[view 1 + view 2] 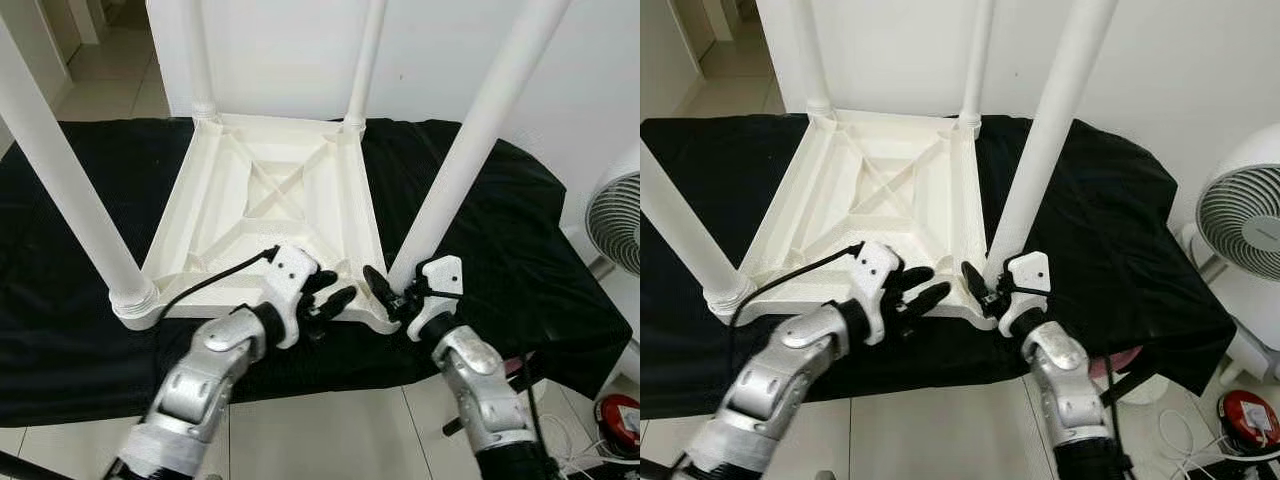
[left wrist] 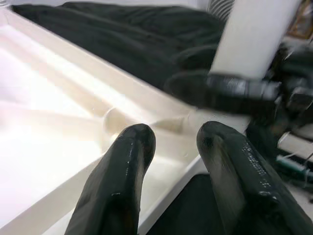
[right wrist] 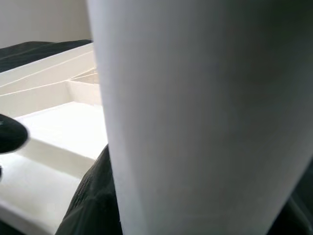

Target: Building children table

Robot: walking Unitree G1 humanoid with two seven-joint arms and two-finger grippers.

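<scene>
Against the right claw (image 1: 385, 293), the near-right table leg (image 1: 470, 150).

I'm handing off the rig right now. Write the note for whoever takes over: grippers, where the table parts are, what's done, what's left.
Right gripper: shut on the near-right leg at its base.
Left gripper: open, at the tabletop's near edge, holding nothing.
Tabletop: upside down on the black cloth.
Done: all four legs stand in their corner sockets.
Left: how firmly the near-right leg is seated cannot be told; check it, let go, then turn the table upright.
</scene>
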